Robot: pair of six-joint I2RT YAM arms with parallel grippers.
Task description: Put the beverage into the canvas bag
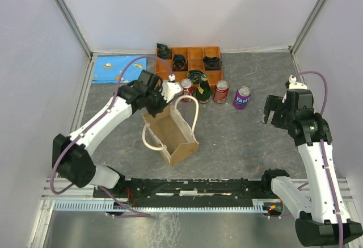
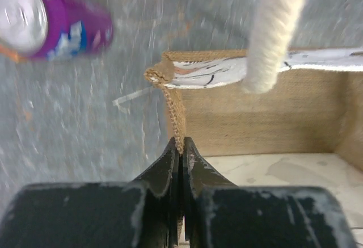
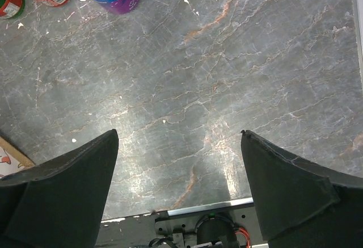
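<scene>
Clamped tight at the left gripper (image 2: pixel 180 146), fingers pressed together on the frayed top edge of the canvas bag (image 2: pixel 255 112), at a corner in the lower centre of the left wrist view. Seen from above as the left gripper (image 1: pixel 170 92) at the bag's far end, just left of centre frame. Held wide apart at the right gripper (image 3: pixel 179 140), nothing between the fingers, only bare table (image 3: pixel 227 61) below; hangs at the right of the top view (image 1: pixel 274 110), well apart from the bag.

Judged as early in the task: bag rim gripped, probably to keep the mouth open, but no drink picked up and none visible inside. Left to do: grasp a drink, carry it over, lower it through the mouth, let go.

Canvas bag (image 1: pixel 178 134) standing upright at centre frame, mouth facing up toward the camera, long axis running from top, slightly left, down to lower right. One cream handle (image 1: pixel 190 109) arching over the far side, the other (image 1: pixel 150 140) flopped out at the left.

Purple can (image 1: pixel 242 97) upright, long axis vertical, lid up, right of centre and nearest the empty gripper, so likely the one to take. In a row to its left: red can (image 1: pixel 220 91), green bottle (image 1: pixel 203 89), red-and-white can (image 1: pixel 186 89), all upright, in front of the orange tray (image 1: pixel 193 52).
</scene>
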